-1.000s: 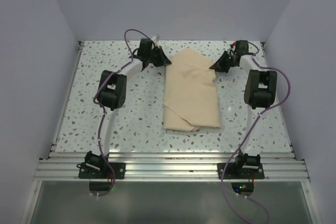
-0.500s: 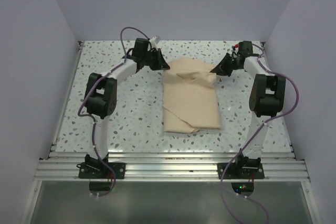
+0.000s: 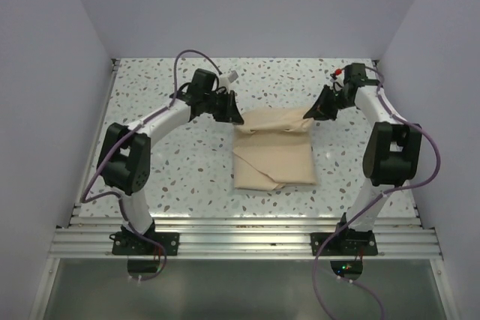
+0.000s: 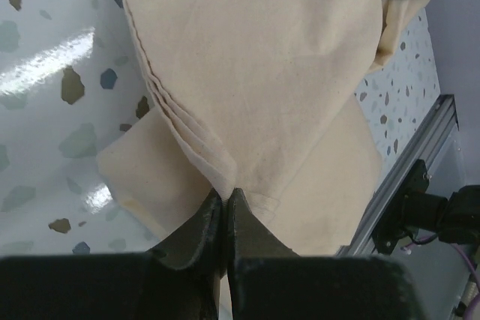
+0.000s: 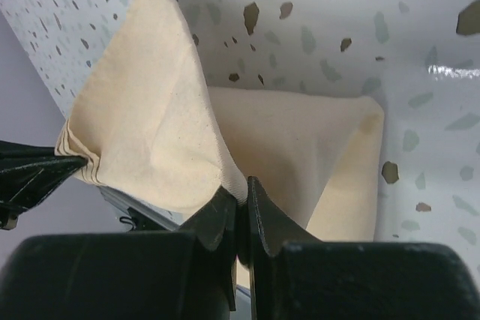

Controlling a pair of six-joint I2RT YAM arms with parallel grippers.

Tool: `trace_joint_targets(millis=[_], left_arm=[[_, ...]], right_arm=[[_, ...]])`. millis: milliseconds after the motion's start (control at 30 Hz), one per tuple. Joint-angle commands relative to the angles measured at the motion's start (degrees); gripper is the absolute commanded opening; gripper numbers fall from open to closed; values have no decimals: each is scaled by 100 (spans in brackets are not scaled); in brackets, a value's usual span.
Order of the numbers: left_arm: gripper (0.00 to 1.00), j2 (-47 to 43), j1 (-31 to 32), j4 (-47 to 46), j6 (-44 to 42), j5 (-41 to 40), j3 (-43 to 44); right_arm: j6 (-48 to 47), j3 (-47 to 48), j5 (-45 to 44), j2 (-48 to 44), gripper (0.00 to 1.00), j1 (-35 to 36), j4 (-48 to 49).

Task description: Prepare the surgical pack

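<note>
**On the middle of the table, both pincers grip the cloth's far corners**

On the speckled table [image 3: 180, 162], between the two arms, lies the tan cloth [image 3: 274, 159], folded over itself into a rough rectangle. Its near part rests flat on the tabletop, with a loose flap turned across the near left corner. The far edge is raised off the surface and drawn into a band between the two arms, creased and sagging a little in the middle.

The left pincer [image 3: 234, 118] sits at the far left corner of the cloth. From the left wrist camera its two dark fingers are pressed together, with a bunch of fabric caught between the tips. Several stacked layers of cloth edge fan out just above that grip.

The right pincer [image 3: 307, 112] sits at the far right corner. Its wrist camera shows the fingers narrowed to a slit, nipping a fold of the cloth. From there the fabric stretches across to the other pincer, which shows as a dark wedge at the left of that view, clamped on the layered corner.

Both arms arch out from their bases on the metal rail [image 3: 247, 237] at the near edge. Purple cables [image 3: 187, 58] loop along them. Plain pale walls [image 3: 247, 5] close the table in on three sides.
</note>
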State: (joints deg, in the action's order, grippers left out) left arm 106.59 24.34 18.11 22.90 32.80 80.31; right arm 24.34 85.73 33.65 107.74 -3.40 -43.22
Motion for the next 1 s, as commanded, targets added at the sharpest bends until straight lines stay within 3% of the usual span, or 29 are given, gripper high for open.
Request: trace_joint_targets(millis=[0, 600, 967], left_arm=[[0, -515, 220, 316, -268, 69, -270], [0, -1351, 528, 633, -382, 183, -1624], [0, -1377, 765, 773, -654, 508, -1861]], right_arm=[[-210, -285, -122, -429, 0, -20, -318], [-465, -1787, -315, -1352, 2, -12, -582], [-570, -2017, -605, -1581, 2, -12, -670]])
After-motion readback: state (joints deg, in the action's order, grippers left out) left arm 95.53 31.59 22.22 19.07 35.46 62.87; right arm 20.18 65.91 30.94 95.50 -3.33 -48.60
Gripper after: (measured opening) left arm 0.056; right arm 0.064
